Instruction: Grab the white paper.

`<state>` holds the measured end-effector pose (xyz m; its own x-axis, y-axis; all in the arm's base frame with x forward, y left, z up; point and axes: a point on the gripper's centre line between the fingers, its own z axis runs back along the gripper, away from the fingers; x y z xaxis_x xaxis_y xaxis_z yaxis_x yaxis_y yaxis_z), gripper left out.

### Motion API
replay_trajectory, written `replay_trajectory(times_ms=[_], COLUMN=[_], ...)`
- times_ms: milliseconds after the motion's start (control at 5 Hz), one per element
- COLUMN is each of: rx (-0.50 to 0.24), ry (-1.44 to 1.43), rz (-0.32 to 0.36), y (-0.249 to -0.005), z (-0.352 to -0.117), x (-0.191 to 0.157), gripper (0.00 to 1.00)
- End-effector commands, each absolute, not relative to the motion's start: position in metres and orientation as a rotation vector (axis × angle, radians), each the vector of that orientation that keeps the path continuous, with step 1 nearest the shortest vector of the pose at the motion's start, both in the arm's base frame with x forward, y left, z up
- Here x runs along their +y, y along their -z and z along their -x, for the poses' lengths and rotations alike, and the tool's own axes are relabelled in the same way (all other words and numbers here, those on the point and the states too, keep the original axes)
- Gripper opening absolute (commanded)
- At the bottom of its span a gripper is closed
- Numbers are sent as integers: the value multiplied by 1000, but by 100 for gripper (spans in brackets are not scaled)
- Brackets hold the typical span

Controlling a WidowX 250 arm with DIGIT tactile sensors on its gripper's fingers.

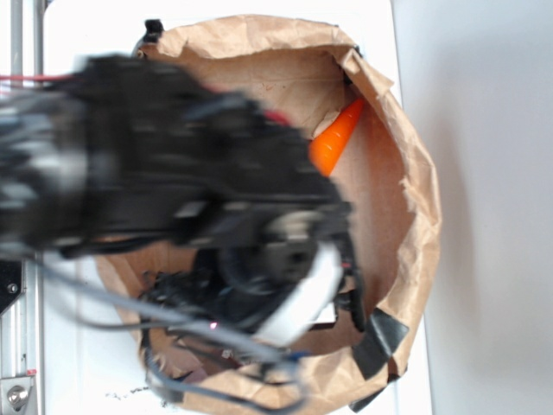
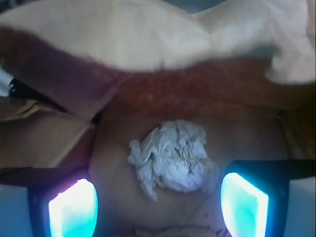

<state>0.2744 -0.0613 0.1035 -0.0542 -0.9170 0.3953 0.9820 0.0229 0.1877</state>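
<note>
White paper [image 2: 172, 157] between spread end effector [image 2: 158, 205] fingers, untouched; bag wall [image 2: 148, 44] close.

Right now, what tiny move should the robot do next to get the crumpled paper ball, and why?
Probably go straight down a little, then close. In the wrist view the gripper is open, its glowing fingertips on either side of the white paper, which lies on the floor of the brown paper bag, apparently not yet fully between them.

You look at a lab-like robot bench. A metal rail [image 1: 17, 173] stands beside a plain white table [image 1: 484, 173].
</note>
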Motion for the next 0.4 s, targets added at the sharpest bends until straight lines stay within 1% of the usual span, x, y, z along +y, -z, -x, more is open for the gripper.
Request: replay_trajectory(times_ms=[0, 200], rx=[-576, -490], ry=[1595, 1617], rz=[79, 101], y=[-109, -100], z=[-281, -284], x=[-80, -84], gripper=[100, 100])
